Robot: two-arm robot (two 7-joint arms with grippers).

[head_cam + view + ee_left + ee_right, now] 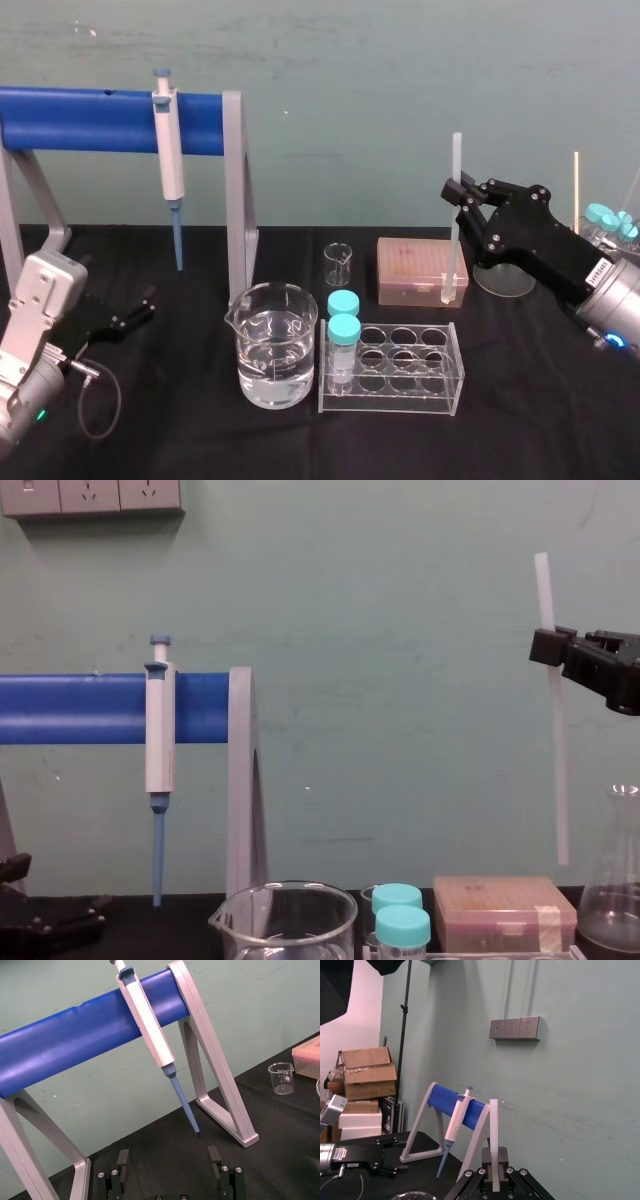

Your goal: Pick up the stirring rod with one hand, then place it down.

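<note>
Right gripper (459, 190) pinches upright stirring rod (452, 250) near its top.

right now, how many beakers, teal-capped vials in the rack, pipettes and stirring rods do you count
beakers: 2
teal-capped vials in the rack: 2
pipette: 1
stirring rod, in the right tool (left tool parked low left): 1
total: 6

This is a laboratory set up in a plain room. On a black-covered worktop (190, 440) a pipette (168, 150) hangs on a blue-barred stand (80, 120). Beside it are a glass beaker (275, 350) of clear liquid, a smaller empty beaker (339, 263), a clear tube rack (392, 398) holding teal-capped vials (343, 330), a pipette tip box (420, 268), a conical flask (612, 900) and a stirring rod (456, 210). Behind are a green wall with sockets (514, 1028), stacked cardboard boxes (365, 1072) and a lighting stand (406, 1035).
</note>
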